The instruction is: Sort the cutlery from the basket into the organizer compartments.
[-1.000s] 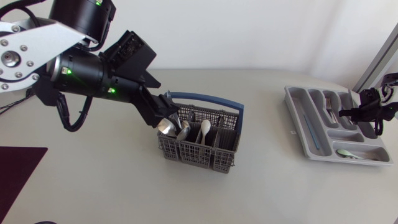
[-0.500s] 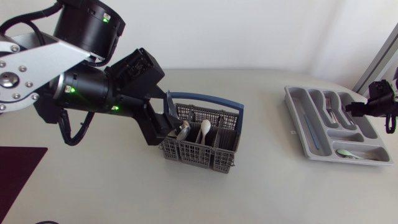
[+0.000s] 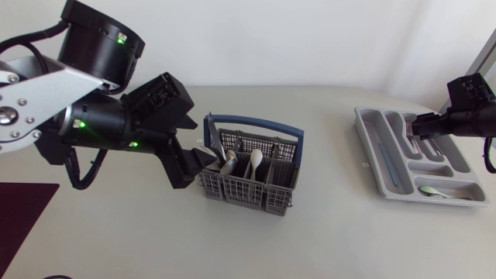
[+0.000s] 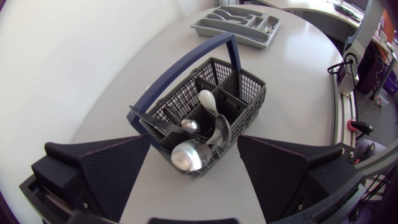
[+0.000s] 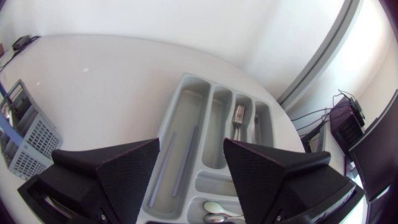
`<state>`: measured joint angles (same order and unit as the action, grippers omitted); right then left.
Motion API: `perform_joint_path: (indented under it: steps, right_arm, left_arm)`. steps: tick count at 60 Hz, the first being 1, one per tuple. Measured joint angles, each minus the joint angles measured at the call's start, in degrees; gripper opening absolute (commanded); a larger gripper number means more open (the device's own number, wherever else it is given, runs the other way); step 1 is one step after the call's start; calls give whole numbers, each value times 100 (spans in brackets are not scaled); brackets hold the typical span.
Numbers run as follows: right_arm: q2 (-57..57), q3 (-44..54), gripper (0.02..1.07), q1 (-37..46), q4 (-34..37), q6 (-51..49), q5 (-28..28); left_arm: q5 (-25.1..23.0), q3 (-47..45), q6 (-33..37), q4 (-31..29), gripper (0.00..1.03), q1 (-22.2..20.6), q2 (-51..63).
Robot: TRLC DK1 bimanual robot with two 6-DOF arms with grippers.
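left gripper (image 4: 194,140) has drawn back from the basket (image 4: 246,93), open before its spoons (image 4: 188,155); right gripper (image 5: 191,147) gapes over the organizer (image 5: 181,115).

The left arm draws back from the basket (image 3: 256,191). A second ago the left gripper (image 3: 195,161) sat over the spoons (image 3: 229,160) at the basket's left end; now it hangs just off that end, nearer the table's front, fingers spread. Across the table, the right arm, which had swung out to the edge, comes back in. The right gripper (image 3: 419,124) now sits over the organizer (image 3: 373,156) by the forks (image 3: 409,137).
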<state>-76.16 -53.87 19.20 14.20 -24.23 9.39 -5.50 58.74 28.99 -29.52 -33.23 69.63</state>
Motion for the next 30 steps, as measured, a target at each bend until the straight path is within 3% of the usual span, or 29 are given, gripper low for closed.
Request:
perform_joint_path:
  steps: [5,18,30]
  right_arm:
    - [387,92,78,-352,267,24,-57]
    - [1040,138,78,-1226,739,238,-479]
    - [1248,140,78,-1792,951,481,-798]
  left_arm:
    - [-57,2,-87,-81,96,151,-50]
    - [-1082,354,-651,-1001,94,973,258]
    - [-1456,671,-1182,-1261,93,1412,675]
